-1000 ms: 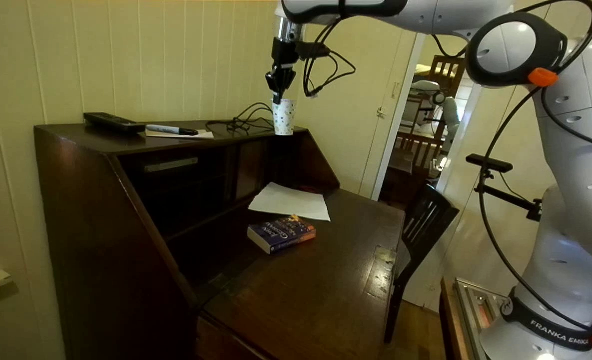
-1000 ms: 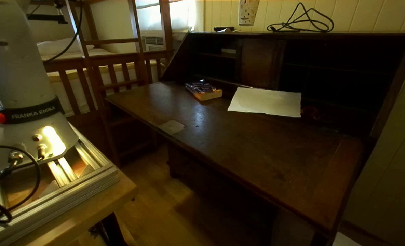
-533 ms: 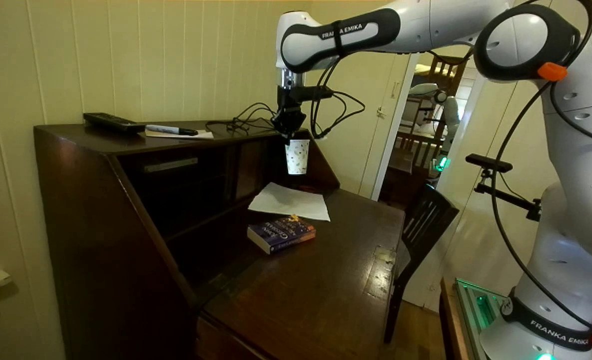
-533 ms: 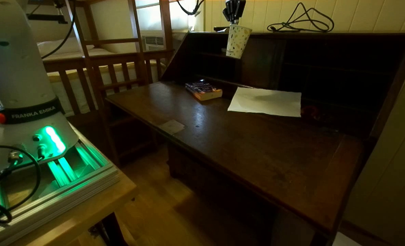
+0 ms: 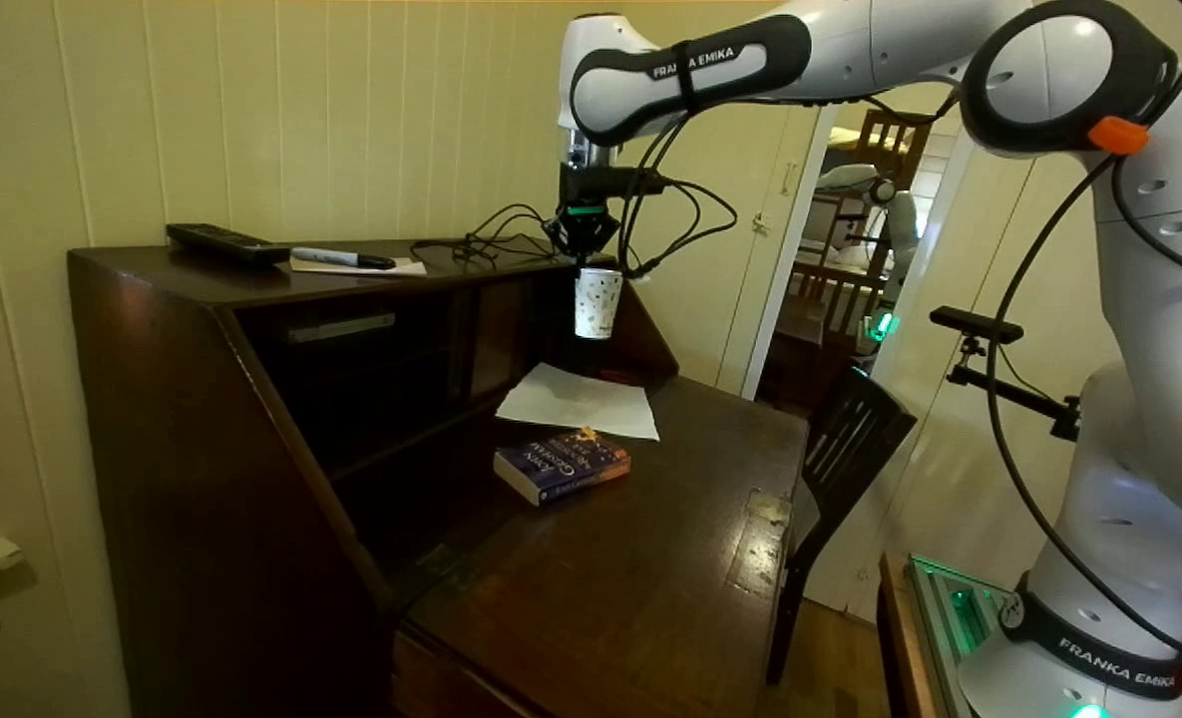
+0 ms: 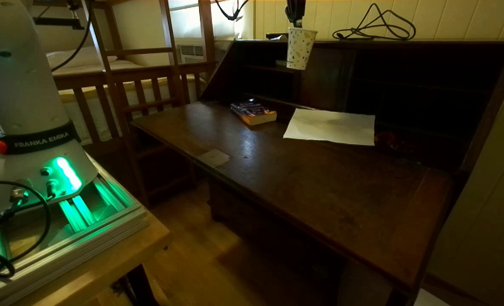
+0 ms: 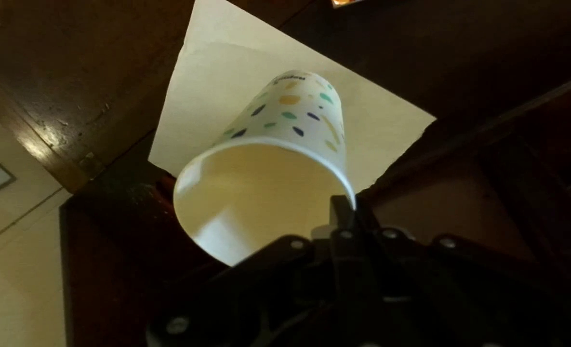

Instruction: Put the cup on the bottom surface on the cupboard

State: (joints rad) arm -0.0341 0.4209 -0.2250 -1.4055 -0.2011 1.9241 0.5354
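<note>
The cup [image 5: 598, 304] is white with small coloured specks and hangs almost upright, mouth up. It shows also in an exterior view [image 6: 301, 49] and in the wrist view [image 7: 290, 111], where its inside looks empty. My gripper [image 7: 352, 207] is shut on the cup's rim, one finger inside and one outside the wall. The cup is in the air in front of the compartments of the dark brown cupboard [image 5: 201, 479]. It is well above the bottom surface [image 6: 311, 182], the broad brown desk leaf [image 5: 630, 578], and in the wrist view appears over the white paper.
A white paper sheet [image 5: 586, 404] and a thick book [image 5: 561, 466] lie on the leaf. The upper top holds a remote [image 5: 226, 244], a marker [image 5: 341, 259] and a loose cable [image 6: 375, 29]. A dark chair [image 5: 855, 439] stands beside the leaf.
My gripper has lowered the cup from above the upper top to before the compartments. In the last half second it rose slightly and the cup became more upright. The base light turned green.
</note>
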